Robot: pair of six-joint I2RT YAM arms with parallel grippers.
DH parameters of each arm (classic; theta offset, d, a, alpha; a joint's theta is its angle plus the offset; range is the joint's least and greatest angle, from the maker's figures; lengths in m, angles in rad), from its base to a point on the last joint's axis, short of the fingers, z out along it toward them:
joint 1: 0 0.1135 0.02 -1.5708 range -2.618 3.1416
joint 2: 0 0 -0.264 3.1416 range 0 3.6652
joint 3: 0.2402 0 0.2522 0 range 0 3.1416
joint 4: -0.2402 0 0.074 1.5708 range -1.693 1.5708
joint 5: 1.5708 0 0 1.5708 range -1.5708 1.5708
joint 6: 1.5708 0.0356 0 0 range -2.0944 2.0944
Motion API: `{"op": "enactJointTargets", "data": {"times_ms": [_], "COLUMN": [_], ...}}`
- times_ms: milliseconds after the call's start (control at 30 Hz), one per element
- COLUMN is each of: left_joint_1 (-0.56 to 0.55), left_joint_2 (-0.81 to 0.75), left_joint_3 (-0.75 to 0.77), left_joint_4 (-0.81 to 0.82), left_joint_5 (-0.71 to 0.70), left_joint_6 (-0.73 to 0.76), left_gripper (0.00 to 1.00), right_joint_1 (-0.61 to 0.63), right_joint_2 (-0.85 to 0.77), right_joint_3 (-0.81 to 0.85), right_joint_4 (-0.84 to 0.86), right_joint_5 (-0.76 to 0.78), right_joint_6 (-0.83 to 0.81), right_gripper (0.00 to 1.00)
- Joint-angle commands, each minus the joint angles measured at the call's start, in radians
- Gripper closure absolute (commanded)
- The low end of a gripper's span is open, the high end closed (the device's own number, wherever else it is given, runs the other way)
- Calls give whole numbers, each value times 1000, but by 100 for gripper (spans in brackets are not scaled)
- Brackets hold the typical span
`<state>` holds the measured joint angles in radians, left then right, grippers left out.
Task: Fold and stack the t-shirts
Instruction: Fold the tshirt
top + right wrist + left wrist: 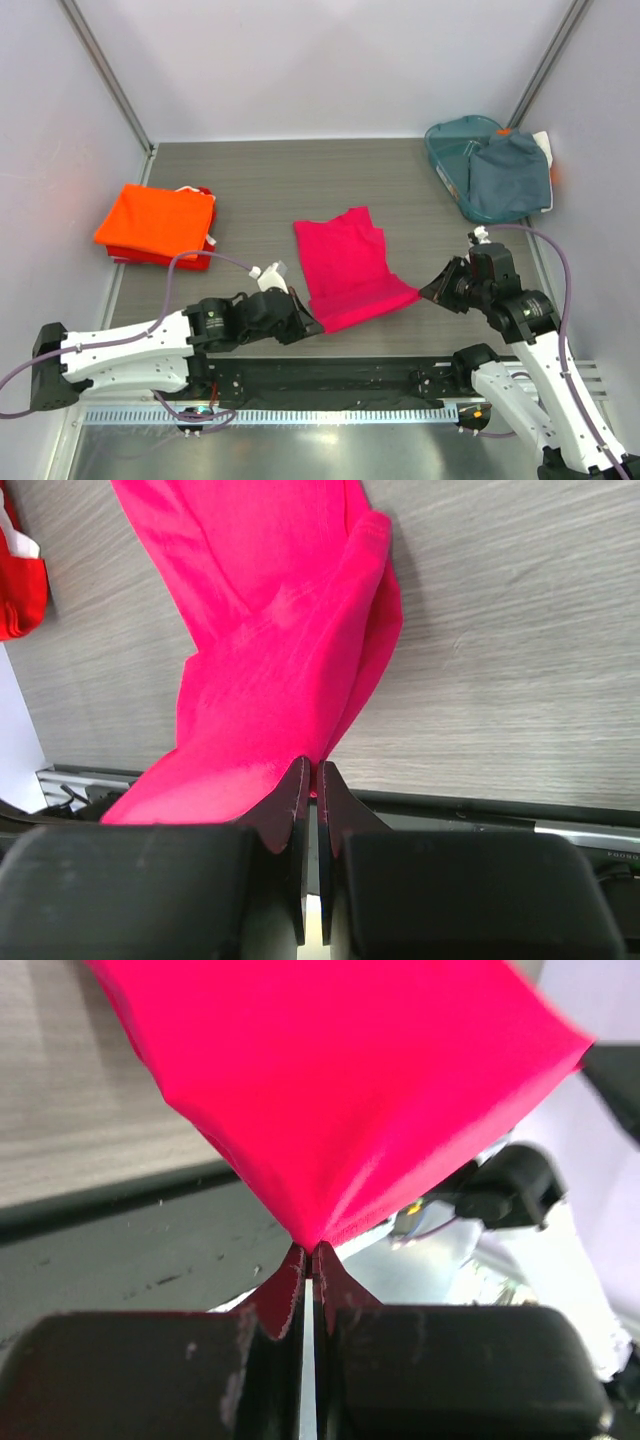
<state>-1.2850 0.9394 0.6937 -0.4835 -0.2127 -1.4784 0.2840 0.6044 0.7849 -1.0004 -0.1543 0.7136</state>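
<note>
Pink tee (350, 265) is mid-worktop (250, 190), neck end toward the far wall, hem end toward the arm bases. Far part lies flat on the wood. Near edge is raised and spread btwn the two arms.

L pincer (305, 325): clamped on the near-left corner of the pink tee. L wrist cam shows the fingers (285, 1285) together w/ only a hairline slit, the corner nipped right at the tips, and the cloth fanning out taut from there.

R pincer (428, 290): clamped on the near-right corner. R wrist cam shows the tips together on the pink edge. Cloth there is doubled over itself and runs from the tips down onto the worktop.

Orange tee (155, 218): folded rect, far-left side of the worktop, sitting on red cloth (190, 258) that pokes out along its near and right edges. Well apart from the pink tee.

Grey-blue tee (510, 175): in the teal basket (450, 145) at the far-right corner, heaped and spilling over the basket's near-right rim. Bits of white + orange show behind it on the right, can't tell what they are.
</note>
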Motion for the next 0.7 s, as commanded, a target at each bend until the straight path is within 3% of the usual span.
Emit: {"op": "enactJointTargets", "data": {"times_ms": [0, 467, 667], "left_joint_1": [39, 311, 460], "left_joint_2": [-47, -10, 82], "left_joint_3": [13, 38, 85], "left_joint_4": [-75, -44, -41], "left_joint_5": [12, 210, 344], "left_joint_6": [38, 194, 286], "left_gripper": [100, 100, 100], "right_joint_1": [-8, -8, -6], "right_joint_2": [34, 227, 326], "right_joint_3": [73, 163, 207], "right_joint_4": [66, 152, 201], "right_joint_5": [74, 99, 98], "right_joint_6": [-9, -35, -45], "right_gripper": [99, 97, 97]}}
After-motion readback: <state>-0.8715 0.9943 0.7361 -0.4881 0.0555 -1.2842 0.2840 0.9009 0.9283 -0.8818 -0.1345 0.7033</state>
